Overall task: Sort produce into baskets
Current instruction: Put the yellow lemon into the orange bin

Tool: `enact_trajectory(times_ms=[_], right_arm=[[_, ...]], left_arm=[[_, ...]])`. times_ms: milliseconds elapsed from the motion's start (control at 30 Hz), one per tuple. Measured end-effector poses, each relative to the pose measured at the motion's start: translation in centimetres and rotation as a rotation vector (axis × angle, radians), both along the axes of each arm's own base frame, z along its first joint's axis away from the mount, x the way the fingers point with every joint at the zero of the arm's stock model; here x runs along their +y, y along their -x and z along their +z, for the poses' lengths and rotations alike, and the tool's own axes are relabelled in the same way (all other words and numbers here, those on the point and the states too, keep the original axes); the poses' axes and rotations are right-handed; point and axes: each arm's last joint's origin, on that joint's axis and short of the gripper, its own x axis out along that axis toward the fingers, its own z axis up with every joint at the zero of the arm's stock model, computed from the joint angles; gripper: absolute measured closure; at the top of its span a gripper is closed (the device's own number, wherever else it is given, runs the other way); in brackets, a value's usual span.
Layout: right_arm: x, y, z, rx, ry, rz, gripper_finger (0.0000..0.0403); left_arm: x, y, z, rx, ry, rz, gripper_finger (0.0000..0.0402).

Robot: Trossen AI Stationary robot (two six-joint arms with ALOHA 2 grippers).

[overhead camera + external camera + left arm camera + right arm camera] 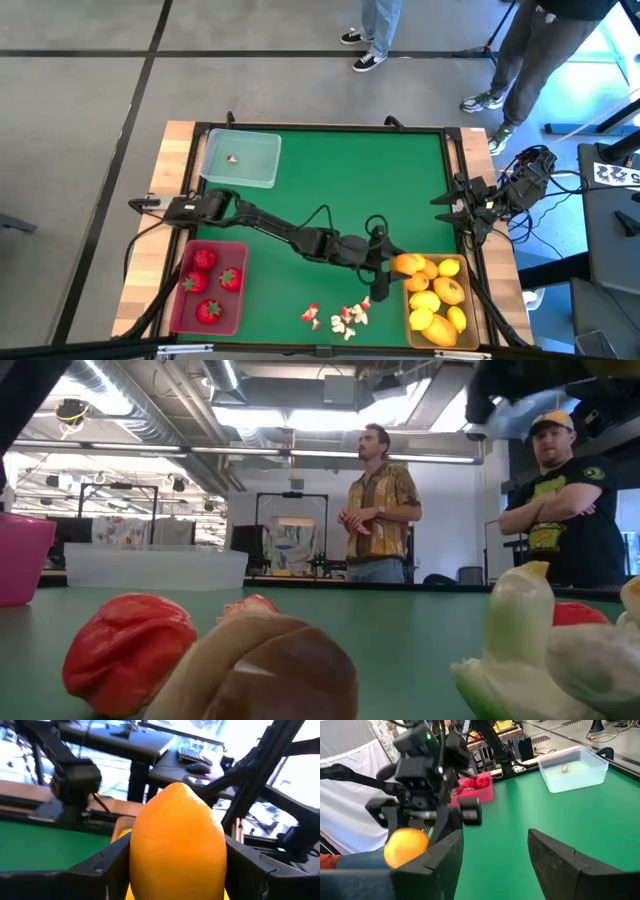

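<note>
Over the yellow tray (470,318) at the table's right front corner: left gripper (398,265) clamped on an orange lemon (408,264). Strawberries (207,283) binned in the pink tray (178,310); white-and-red bits (345,317) remain, apparently one already in the clear tray (268,158). Right gripper (492,851) idle, open, empty.

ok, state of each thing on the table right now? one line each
left pincer: shut on orange lemon, held over the yellow basket's edge
right pincer: open, empty, parked at the table's right side
yellow basket: holds several lemons
red basket: holds four strawberries
clear basket: one small bit inside
white-and-red bits: loose on the green mat, unsorted
</note>
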Motion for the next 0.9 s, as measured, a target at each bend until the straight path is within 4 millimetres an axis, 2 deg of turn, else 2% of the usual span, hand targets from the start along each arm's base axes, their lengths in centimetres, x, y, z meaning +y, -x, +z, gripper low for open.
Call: enact_trajectory(times_ms=[167,367,467,600,767,900], right_arm=[[0.0,0.0,0.0,0.0,0.001,0.0,0.0182],[0.0,0.0,0.0,0.001,0.001,0.0,0.0182],[0.0,0.0,0.0,0.001,0.001,-0.001,0.0182],[0.0,0.0,0.0,0.001,0.001,0.0,0.0182],[0.0,0.0,0.0,0.001,0.001,-0.001,0.0182],[0.0,0.0,0.0,0.001,0.002,-0.001,0.0182]], left_arm=[[-0.5,-1.9,-1.9,-0.01,0.01,-0.045,0.0158],[-1.1,-3.6,-2.1,-0.065,0.012,-0.058,0.0158],[-1.3,-4.4,-3.2,-0.058,0.011,-0.07,0.0158],[-1.3,-5.0,-4.3,-0.055,0.011,-0.07,0.0158],[-1.5,-5.7,-4.5,-0.104,-0.021,-0.075,0.0156],[-1.5,-5.8,-4.7,-0.11,-0.078,-0.081,0.0136]])
